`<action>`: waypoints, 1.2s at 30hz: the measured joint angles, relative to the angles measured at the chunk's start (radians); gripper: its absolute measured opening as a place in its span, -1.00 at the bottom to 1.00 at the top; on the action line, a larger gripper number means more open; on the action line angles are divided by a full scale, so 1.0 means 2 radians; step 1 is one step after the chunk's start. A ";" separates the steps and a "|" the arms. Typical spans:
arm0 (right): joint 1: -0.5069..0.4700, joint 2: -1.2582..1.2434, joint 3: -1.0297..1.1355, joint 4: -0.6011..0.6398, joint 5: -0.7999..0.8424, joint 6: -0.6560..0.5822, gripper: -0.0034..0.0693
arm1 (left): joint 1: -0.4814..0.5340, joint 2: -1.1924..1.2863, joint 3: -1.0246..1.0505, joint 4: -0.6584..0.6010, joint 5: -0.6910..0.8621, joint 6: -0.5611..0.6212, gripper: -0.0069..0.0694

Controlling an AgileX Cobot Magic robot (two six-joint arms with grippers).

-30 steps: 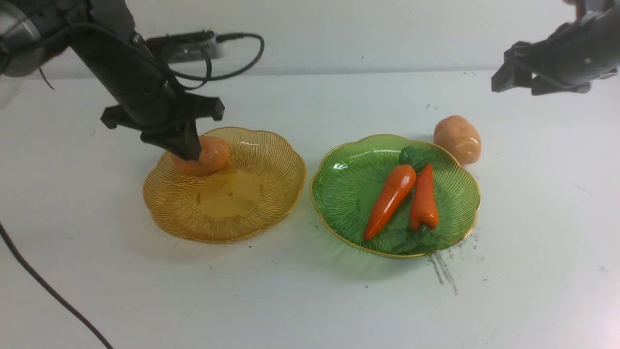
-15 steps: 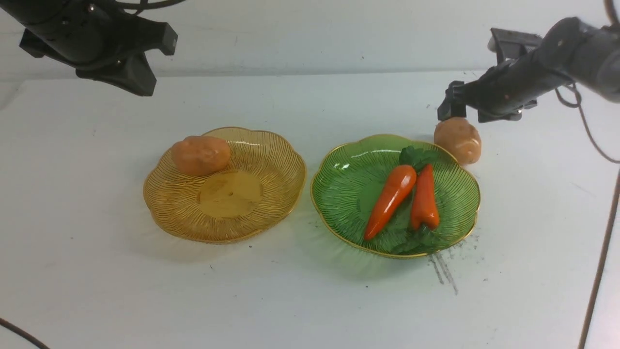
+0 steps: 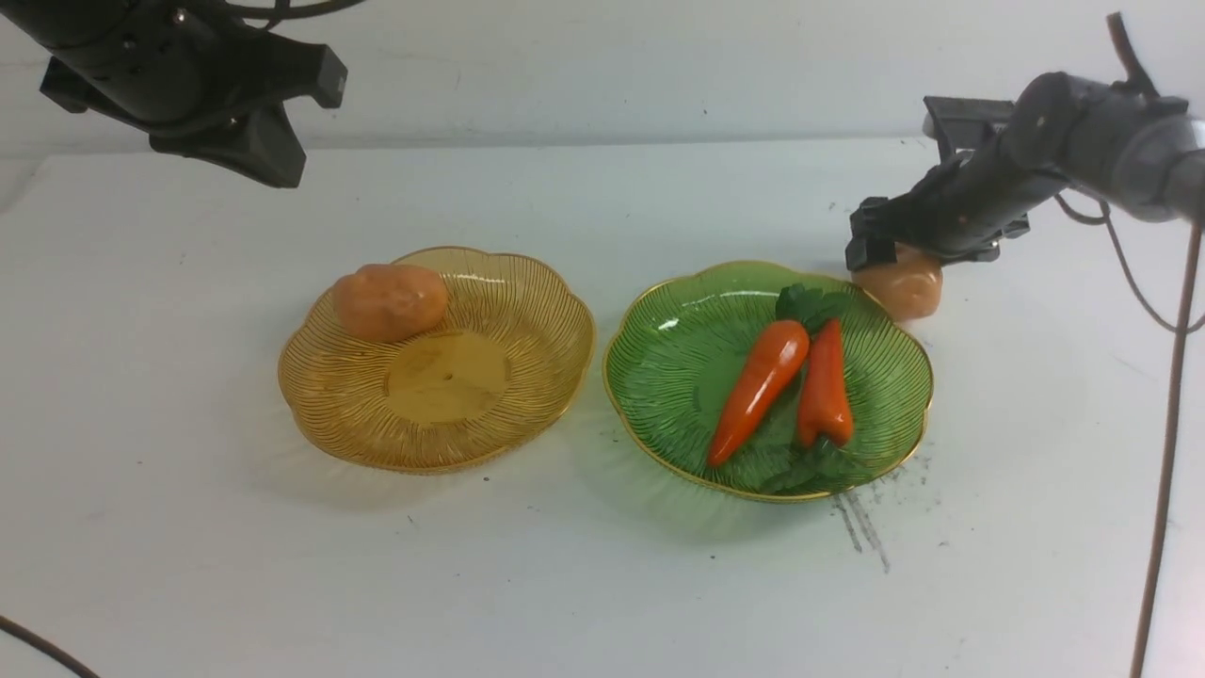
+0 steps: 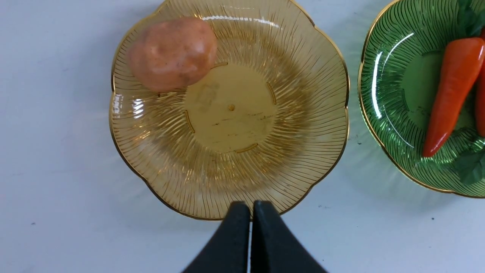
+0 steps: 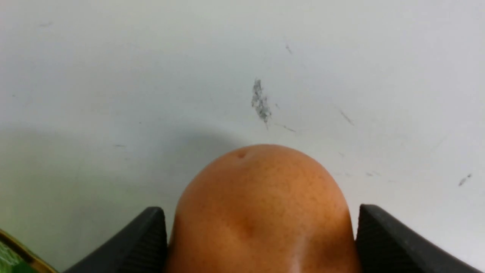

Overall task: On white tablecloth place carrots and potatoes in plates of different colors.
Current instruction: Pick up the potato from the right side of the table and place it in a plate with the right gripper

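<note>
Left gripper: hanging back beyond the amber plate [image 3: 447,377], clenched on nothing [image 4: 251,206]
Right gripper [image 5: 261,212]: straddling the loose potato [image 3: 902,287], a finger on either side; can't tell if it's really squeezing yet
Loose potato: sitting just beside the green plate's far right rim
Other potato [image 3: 391,301]: lying in the amber plate
Carrots [image 3: 758,391]: both chilling in the green plate [image 3: 678,358]

Two glossy orange toy carrots [image 3: 759,393], two lumpy tan-orange toy potatoes [image 3: 391,302], two ribbed translucent scalloped plates [image 3: 447,377], one amber, one green.
</note>
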 joint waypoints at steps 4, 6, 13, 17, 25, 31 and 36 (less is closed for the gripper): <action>0.000 -0.032 0.002 -0.031 0.014 0.010 0.70 | 0.000 0.000 0.000 0.000 0.000 0.000 -0.83; 0.000 -0.063 0.001 -0.029 0.017 0.018 0.70 | 0.000 0.000 0.000 0.000 0.000 0.000 -0.83; 0.036 -0.160 -0.001 0.093 0.056 -0.006 0.70 | 0.000 -0.005 0.000 0.028 0.000 -0.013 -0.83; 0.105 -0.160 -0.001 0.162 0.084 -0.047 0.70 | 0.000 -0.018 0.000 0.054 0.001 -0.026 -0.83; 0.234 -0.099 -0.001 0.152 -0.006 -0.073 0.70 | 0.000 -0.035 0.000 0.062 0.001 -0.029 -0.83; 0.264 -0.063 -0.001 0.153 -0.063 -0.076 0.70 | 0.000 -0.042 0.000 0.063 0.001 -0.029 -0.83; 0.268 -0.051 0.000 0.152 -0.066 -0.062 0.93 | 0.000 -0.048 0.000 0.063 0.002 -0.029 -0.83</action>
